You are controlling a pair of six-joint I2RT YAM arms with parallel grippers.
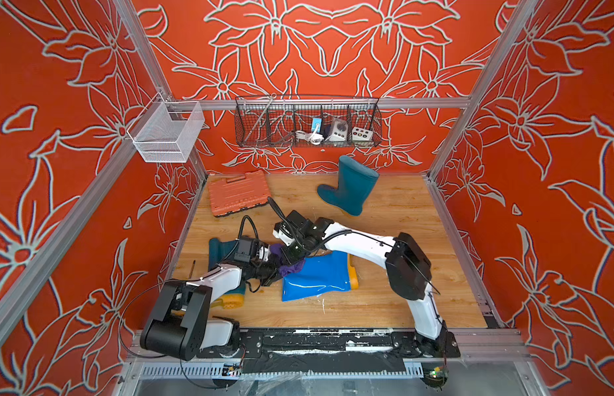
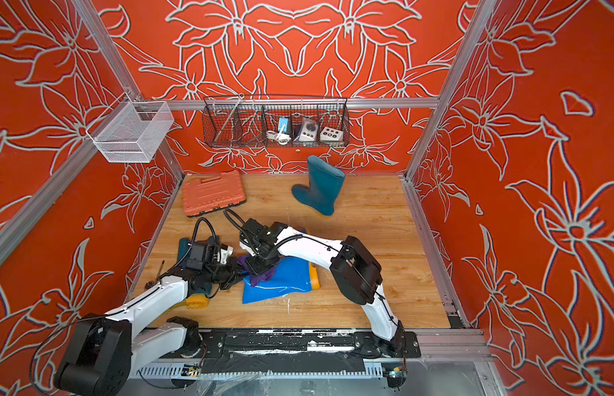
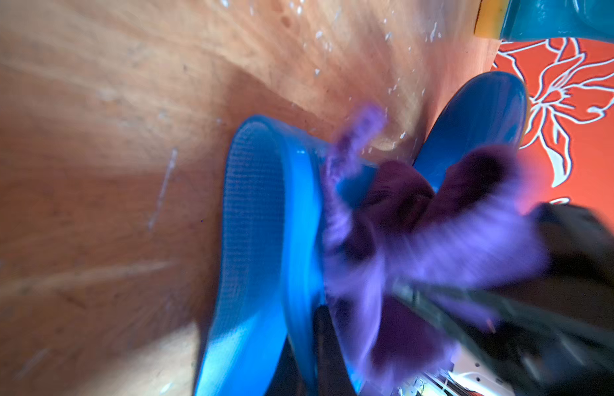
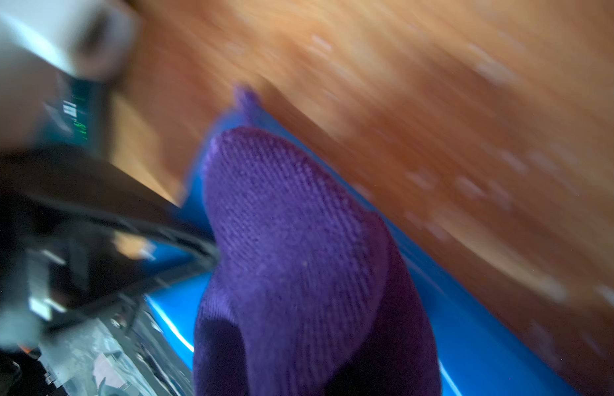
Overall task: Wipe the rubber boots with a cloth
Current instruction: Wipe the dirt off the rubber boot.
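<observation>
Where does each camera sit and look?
Top views: high over the arm bases, looking down on the table, left arm, right arm.
Left wrist: on that arm, facing the blue boot and purple cloth; blurred dark robot parts.
Right wrist: on that arm, facing cloth on boot; left arm's blurred end.
Both wrist views share cloth and boot.

Bunched purple cloth (image 1: pixel 292 268) on lying blue boot (image 1: pixel 321 278).
</observation>
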